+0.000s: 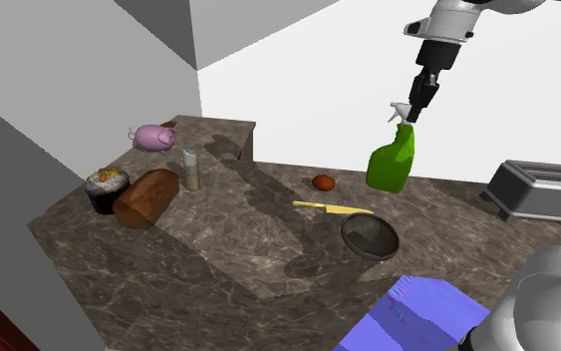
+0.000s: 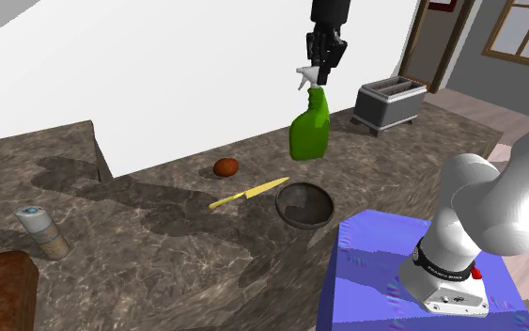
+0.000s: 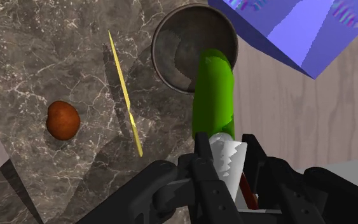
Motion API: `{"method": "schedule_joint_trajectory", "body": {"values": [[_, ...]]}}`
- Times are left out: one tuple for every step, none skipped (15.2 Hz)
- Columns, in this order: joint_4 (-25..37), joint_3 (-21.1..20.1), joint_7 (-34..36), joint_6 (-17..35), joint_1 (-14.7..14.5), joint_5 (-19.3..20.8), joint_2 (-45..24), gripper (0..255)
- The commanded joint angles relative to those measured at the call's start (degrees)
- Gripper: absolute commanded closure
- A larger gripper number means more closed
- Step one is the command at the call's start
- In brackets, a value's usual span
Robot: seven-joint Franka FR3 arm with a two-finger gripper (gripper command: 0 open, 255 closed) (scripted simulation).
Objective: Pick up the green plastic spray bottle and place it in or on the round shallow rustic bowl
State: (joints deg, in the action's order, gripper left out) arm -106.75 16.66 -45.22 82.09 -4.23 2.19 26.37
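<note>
Green spray bottle (image 1: 392, 160), shoulder view: held clear of the counter (image 1: 218, 269), hung from the gripper (image 1: 412, 112), whose jaws are pinched on the white trigger head. The dark round bowl (image 1: 370, 220) sits on the counter lower in the frame, near the blue stand (image 1: 418, 314). Risk: only the narrow head is gripped, so the body could swing or slip during the descent.

Second exterior view: the bottle (image 2: 311, 127) is seen high above the counter, with the bowl (image 2: 281, 202) below it, toward the camera. If released from this height, a bounce out of the shallow bowl is likely. A yellow knife (image 2: 248, 193) lies just beside the rim and could be clipped by a toppling bottle. A brown round item (image 2: 225, 167) and a toaster (image 2: 390, 102) are well apart from the path.

Wrist view: the bottle's base (image 3: 214, 89) is lined up over the bowl's opening, roughly over its middle. Nothing is seen blocking the bowl.
</note>
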Motion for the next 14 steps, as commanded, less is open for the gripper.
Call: {"method": "schedule_joint_trajectory", "body": {"values": [[-2.22, -0.17, 0.14, 0.87, 0.18, 0.29, 1.33, 255], [-3.29, -0.17, 0.15, 1.63, 0.24, 0.37, 1.64, 255], [-4.33, -0.17, 0.15, 2.38, 0.29, 0.44, 1.94, 255], [-5.36, -0.16, 0.16, 3.12, 0.35, 0.52, 2.23, 255], [-6.38, -0.14, 0.16, 3.87, 0.4, 0.59, 2.51, 255], [-7.39, -0.13, 0.16, 4.61, 0.46, 0.66, 2.78, 255], [-8.38, -0.11, 0.15, 5.36, 0.51, 0.73, 3.03, 255], [-9.35, -0.08, 0.15, 6.1, 0.56, 0.8, 3.27, 255], [-10.32, -0.05, 0.14, 6.84, 0.61, 0.87, 3.5, 255], [-11.27, -0.02, 0.13, 7.58, 0.66, 0.94, 3.71, 255], [-12.21, 0.01, 0.12, 8.32, 0.71, 1.01, 3.92, 255], [-13.14, 0.05, 0.11, 9.06, 0.76, 1.07, 4.11, 255], [-14.06, 0.09, 0.09, 9.8, 0.81, 1.14, 4.29, 255], [-14.97, 0.13, 0.08, 10.54, 0.86, 1.2, 4.45, 255]]}}
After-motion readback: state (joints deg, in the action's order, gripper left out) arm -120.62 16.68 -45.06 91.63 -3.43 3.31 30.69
